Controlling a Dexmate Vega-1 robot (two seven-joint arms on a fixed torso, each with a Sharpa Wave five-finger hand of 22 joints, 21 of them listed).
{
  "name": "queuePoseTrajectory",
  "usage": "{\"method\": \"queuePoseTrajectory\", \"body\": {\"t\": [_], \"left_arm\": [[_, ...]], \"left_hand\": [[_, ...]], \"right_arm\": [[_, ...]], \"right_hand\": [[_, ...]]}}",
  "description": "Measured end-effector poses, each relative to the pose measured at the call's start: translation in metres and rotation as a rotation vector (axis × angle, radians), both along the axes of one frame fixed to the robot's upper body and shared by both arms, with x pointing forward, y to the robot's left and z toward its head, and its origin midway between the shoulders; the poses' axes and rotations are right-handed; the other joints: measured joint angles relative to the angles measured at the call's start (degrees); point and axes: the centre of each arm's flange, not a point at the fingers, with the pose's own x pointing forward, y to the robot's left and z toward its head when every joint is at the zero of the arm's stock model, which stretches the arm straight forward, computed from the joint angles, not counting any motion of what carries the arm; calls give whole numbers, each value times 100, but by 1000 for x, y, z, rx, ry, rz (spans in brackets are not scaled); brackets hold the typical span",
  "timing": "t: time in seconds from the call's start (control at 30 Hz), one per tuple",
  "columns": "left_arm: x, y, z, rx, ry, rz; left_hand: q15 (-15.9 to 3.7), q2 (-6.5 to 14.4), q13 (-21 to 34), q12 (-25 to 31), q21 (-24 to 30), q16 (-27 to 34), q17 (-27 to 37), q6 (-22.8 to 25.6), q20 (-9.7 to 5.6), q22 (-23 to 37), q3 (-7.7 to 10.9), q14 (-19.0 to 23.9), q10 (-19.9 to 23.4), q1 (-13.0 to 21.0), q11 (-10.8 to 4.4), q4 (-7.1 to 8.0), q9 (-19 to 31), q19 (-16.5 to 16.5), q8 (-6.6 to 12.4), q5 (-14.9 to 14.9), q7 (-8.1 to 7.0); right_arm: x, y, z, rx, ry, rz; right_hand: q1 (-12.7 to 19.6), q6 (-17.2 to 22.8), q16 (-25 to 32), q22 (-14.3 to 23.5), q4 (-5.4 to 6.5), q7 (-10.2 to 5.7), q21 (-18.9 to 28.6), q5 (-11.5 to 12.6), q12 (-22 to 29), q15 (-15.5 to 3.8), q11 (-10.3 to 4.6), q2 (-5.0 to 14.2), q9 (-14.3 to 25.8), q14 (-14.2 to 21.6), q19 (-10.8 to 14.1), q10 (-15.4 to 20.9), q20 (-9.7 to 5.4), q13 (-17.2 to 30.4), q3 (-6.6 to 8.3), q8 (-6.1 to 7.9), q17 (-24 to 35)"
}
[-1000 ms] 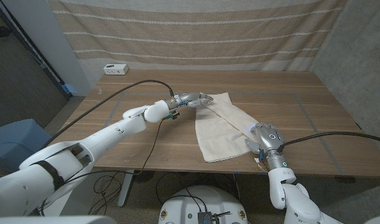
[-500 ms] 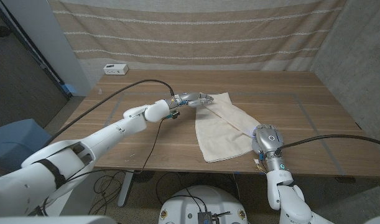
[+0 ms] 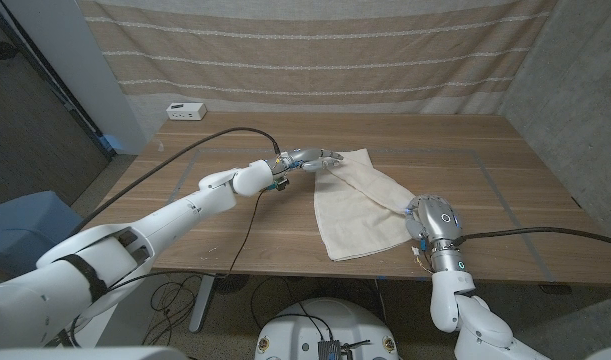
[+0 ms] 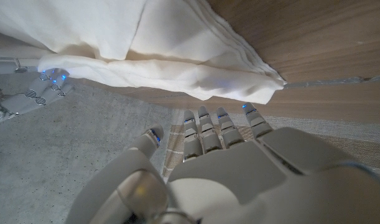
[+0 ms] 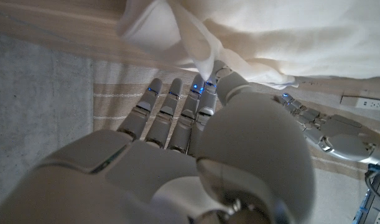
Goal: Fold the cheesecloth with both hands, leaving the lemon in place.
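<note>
A white cheesecloth point(image 3: 357, 205) lies rumpled on the wooden table point(image 3: 235, 215), right of centre. My left hand point(image 3: 311, 160) reaches to its far left corner with fingers stretched out side by side. In the left wrist view those fingers point(image 4: 221, 124) end just short of the cloth's corner point(image 4: 264, 90), with nothing between them and the thumb. My right hand point(image 3: 430, 220) is at the cloth's near right corner. In the right wrist view a fold of cloth point(image 5: 190, 50) runs down between its thumb and fingers point(image 5: 205, 93), pinched there. The cloth's edge beside that hand is raised off the table.
A white power strip point(image 3: 186, 111) sits at the table's far left edge. A black cable point(image 3: 185, 150) crosses the table's left part to my left arm. Tape lines mark the tabletop. A striped curtain point(image 3: 315, 50) hangs behind, and a blue bin point(image 3: 25, 215) stands at the left.
My right hand has turned and shifted slightly at the near right corner. The left hand has stayed at the far corner.
</note>
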Motion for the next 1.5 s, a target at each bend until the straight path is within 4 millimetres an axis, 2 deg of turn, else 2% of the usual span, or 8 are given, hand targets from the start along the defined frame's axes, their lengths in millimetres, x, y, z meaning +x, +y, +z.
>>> {"method": "queuePoseTrajectory", "body": {"t": [0.23,0.33,0.47,0.73,0.87,0.97,1.5], "left_arm": [[-5,3,3,-48,-18,-23],[-8,5,5,-77,-25,-36],[-13,9,8,-120,-36,-53],[-18,17,10,-160,-49,-62],[-19,20,10,-170,-52,-64],[-21,22,10,-177,-57,-64],[-24,31,9,-197,-67,-69]], "left_hand": [[4,0,1,-39,0,0,0,-531,0,0,-38,-46,-382,0,0,-134,-30,0,-44,-22,-266],[12,0,1,-39,0,0,1,-619,-31,0,-61,-54,-415,0,18,-155,-30,-31,-44,-22,-299],[4,0,1,-39,0,0,1,-642,-31,0,-83,-107,-445,0,-13,-178,-30,-31,-44,-22,-322],[32,0,1,-38,0,-27,1,-676,0,0,-83,-136,-492,0,34,-225,-29,-62,-44,-22,-304],[33,0,1,-38,0,-27,1,-681,0,0,-85,-136,-520,0,7,-227,-29,-62,-44,-21,-298],[32,0,1,-38,0,-27,1,-703,-31,0,-92,-136,-523,0,4,-233,-29,-94,-16,-22,-320],[30,-32,2,-38,-27,-27,2,-755,0,0,-129,-196,-575,-32,12,-271,-28,-125,-16,-21,-332]], "right_arm": [[-4,-1,14,117,-40,121],[-7,0,20,153,-57,170],[-10,2,29,189,-76,231],[-16,6,48,241,-73,345],[-19,10,56,254,-55,395],[-22,13,64,257,-44,431],[-27,29,96,263,8,605]], "right_hand": [[1,-29,-63,0,-22,29,-21,-71,48,0,-2,11,33,-1,-31,5,31,44,87,89,-50],[1,-30,-85,0,-24,30,-21,-85,83,1,8,11,33,-1,-64,73,64,53,120,115,-53],[1,-38,-107,0,-39,38,-49,-129,98,1,-24,11,33,-1,-63,105,63,60,150,154,-79],[-28,-35,-217,1,-50,35,-95,-218,146,1,-42,-19,32,-108,-166,123,122,101,252,171,-107],[-85,-35,-256,1,-49,35,-127,-234,146,0,-10,-76,33,-170,-240,91,150,107,299,272,-133],[-116,-35,-257,1,-28,34,-126,-233,146,0,10,-107,33,-170,-248,71,141,127,320,294,-133],[-197,5,-264,1,9,-5,-172,-8,146,0,90,-190,33,-314,-330,-53,223,159,498,304,-115]]}}
